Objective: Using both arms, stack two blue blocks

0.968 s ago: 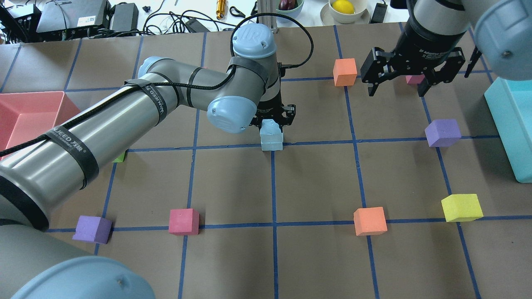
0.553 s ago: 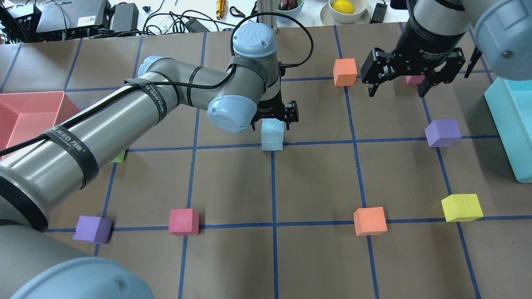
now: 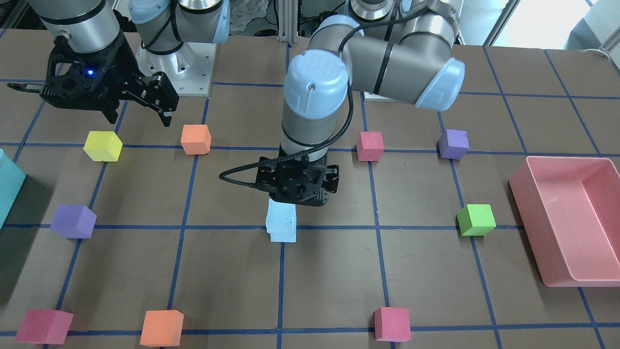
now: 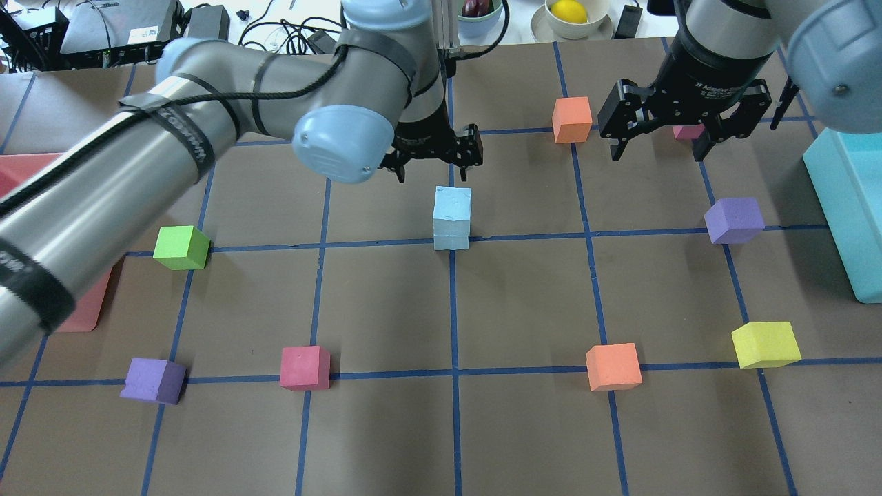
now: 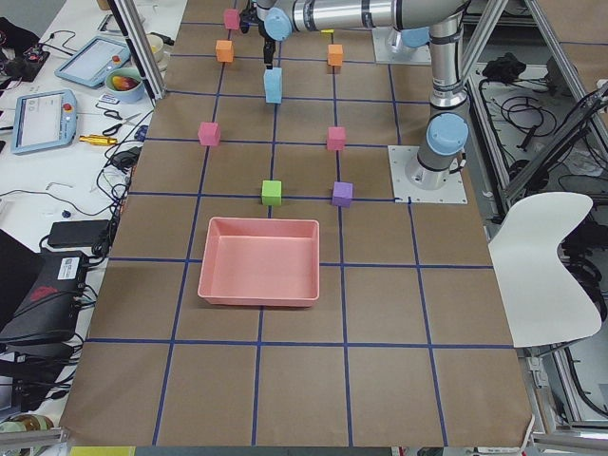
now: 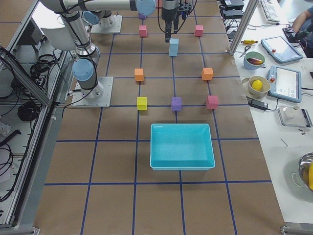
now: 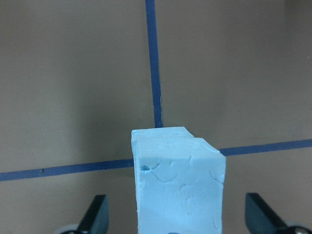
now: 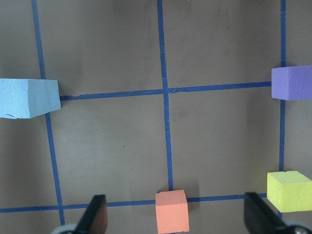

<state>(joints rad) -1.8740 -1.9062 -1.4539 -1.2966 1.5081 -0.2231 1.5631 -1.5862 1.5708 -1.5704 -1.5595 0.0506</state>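
Front-facing, two blue blocks (image 3: 281, 223): stacked one on the other, upright, on a crossing of blue tape lines near the middle of the tabletop (image 3: 329, 281); probably set there as ground both arms reach.
Front-facing, left gripper (image 3: 295, 199): hangs straight above the stack, apart from it; shows only its body here, so no reading of its opening from this side.
Front-facing, right gripper (image 3: 92, 99): spread wide with nothing between, parked well apart from the stack, likely to leave the centre free.
Overhead, upper block (image 4: 453, 203): sits a touch skewed on the lower one, free of both arms.
Overhead, left gripper: parted, holding nothing.
Left side, stack: small and far; seems upright, too small to say more.
Left side, pink tray (image 5: 207, 261): lies nearer the camera, well apart from the stack.
Right side, teal bin (image 6: 182, 167): lies likewise at the opposite end, out of the stacking area.
Left wrist, upper block: fills the lower middle between two wide-set fingertips (image 7: 95, 214), touching neither.
Right wrist, right gripper: looks down on the tabletop, spread, gripping nothing; catches a blue block at the left edge, plus orange cube (image 8: 171, 210), yellow cube (image 8: 289, 191) and purple cube (image 8: 291, 83).
Surface: flat matte brown paper, gridded with blue tape, dotted with other coloured cubes on the lines.
Room: white benches with tablets (image 6: 286, 81), cables and bowls (image 6: 257, 85) across from the robot; aluminium frame and white chair (image 5: 546, 266) on the robot's side.
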